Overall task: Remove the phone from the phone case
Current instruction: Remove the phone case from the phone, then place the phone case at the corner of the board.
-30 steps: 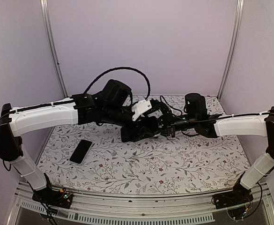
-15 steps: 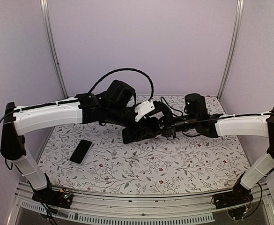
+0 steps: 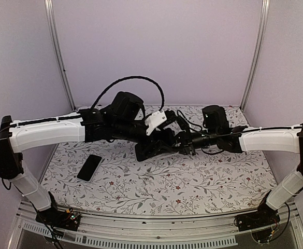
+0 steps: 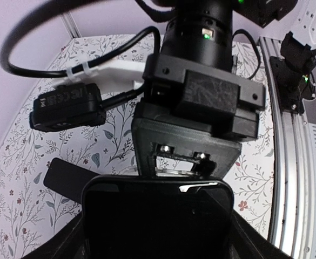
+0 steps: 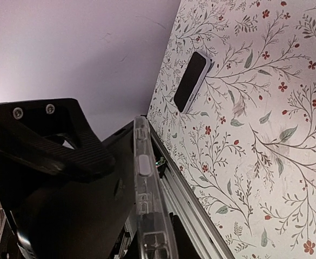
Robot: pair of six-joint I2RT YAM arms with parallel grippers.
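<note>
Shift: Left arm [image 3: 47, 134] nudges toward the middle and settles back, its cable loop [image 3: 125, 79] riding along. The right arm [image 3: 268, 139] barely stirs, and the spare phone [image 3: 89, 167] stays put on the table [image 3: 208, 181].
Where: the phone [image 4: 156, 221] hangs in the air over mid-table, between the two wrists. The phone case [image 5: 145, 216] lies right along its edge; I cannot tell whether it is fully seated.
Left gripper [image 3: 156, 146]: fingers wide, one on each long side of the phone, clamped across its width.
Right gripper [image 3: 181, 141]: jaws nearly together, pinching the case rim at the phone's far short end.
Axis: the long axis runs gripper to gripper, roughly left to right, with the left end a shade lower in the top view.
Look: the phone is a glossy black slab with rounded corners. The case is thin, clear plastic, edge-on to the right wrist, with moulded side buttons.
Cloth: white, with leafy vines and small red flowers.
</note>
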